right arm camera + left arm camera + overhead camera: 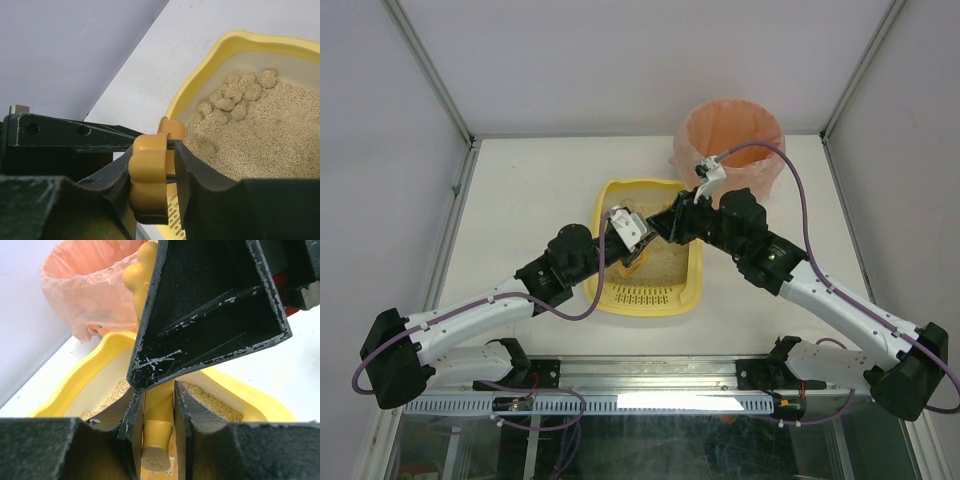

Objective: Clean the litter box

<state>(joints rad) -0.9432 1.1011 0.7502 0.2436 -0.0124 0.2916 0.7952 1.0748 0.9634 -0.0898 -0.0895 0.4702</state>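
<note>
- Closest to the left wrist lens, the left gripper (157, 405) is seen with its two black fingers pressed onto the handle of an orange scoop (157, 445), which stands between them.
- A lobed part of the same handle is between the closing fingers of the right gripper (152, 155), but the scoop is still held by the left gripper alone.
- Both grippers are brought together over the middle of the litter box (692, 288), as is shown from above.
- That pale-yellow box is set on the white table (520, 200), about midway across it, with its slotted grate (640, 295) at the end nearer the arm bases.
- Beige litter (280, 140) is spread over the floor of the box, and a group of rounded clumps (235, 97) is gathered against the rim near one corner.
- A round bin (730, 130) lined with a pink-orange bag is placed just beside the far right corner of the box.
</note>
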